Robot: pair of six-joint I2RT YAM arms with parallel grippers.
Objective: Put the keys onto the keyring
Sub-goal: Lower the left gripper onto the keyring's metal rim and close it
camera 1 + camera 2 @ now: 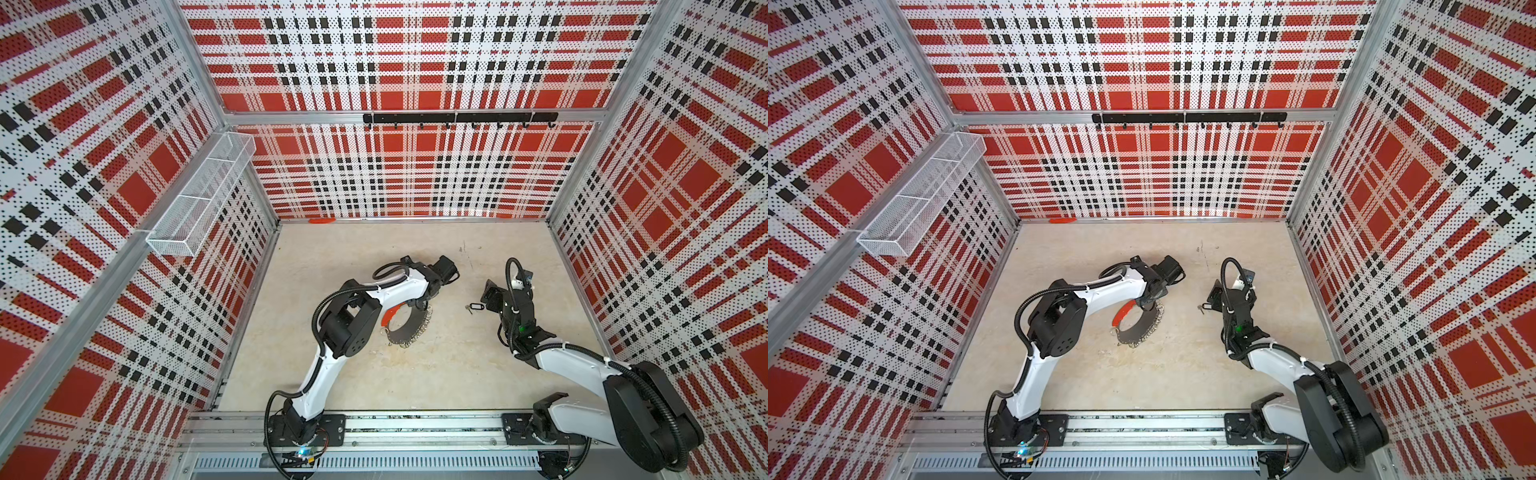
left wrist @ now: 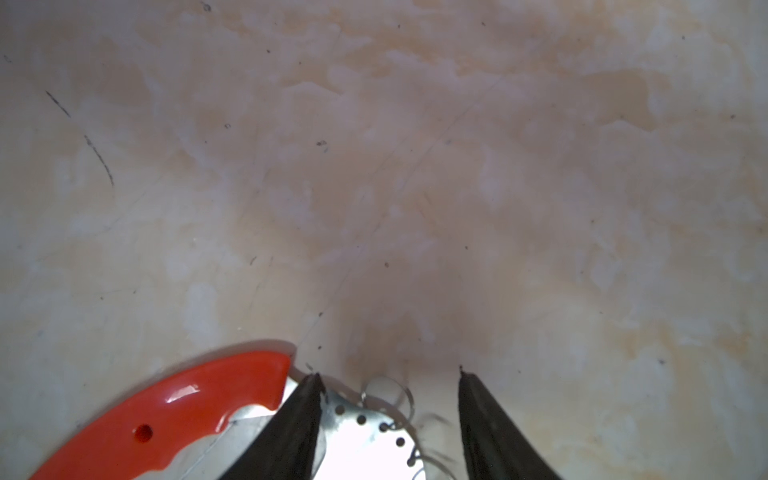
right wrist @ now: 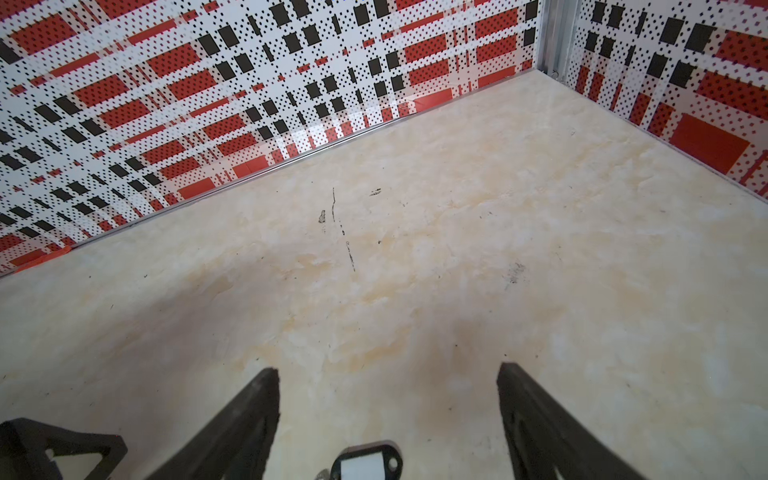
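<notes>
The keyring [image 1: 409,330] [image 1: 1142,330] lies on the beige floor in both top views, a grey crescent band with a red segment [image 2: 187,411] and small split rings along its rim. My left gripper [image 1: 420,305] [image 2: 389,374] points down over its far end. The jaws stand open, with the perforated rim [image 2: 361,419] and some rings between them. The keys [image 1: 473,308] [image 1: 1203,308], a black tag [image 3: 365,463] with a pale window and a tiny silver key, lie on the floor. My right gripper [image 1: 488,300] [image 3: 388,370] is open above the floor beside the tag without touching it.
A black hook rail [image 1: 459,118] runs along the back wall. A white wire mesh basket [image 1: 199,195] hangs on the left wall. A small orange piece [image 1: 322,220] lies at the foot of the back wall. Plaid walls close in three sides.
</notes>
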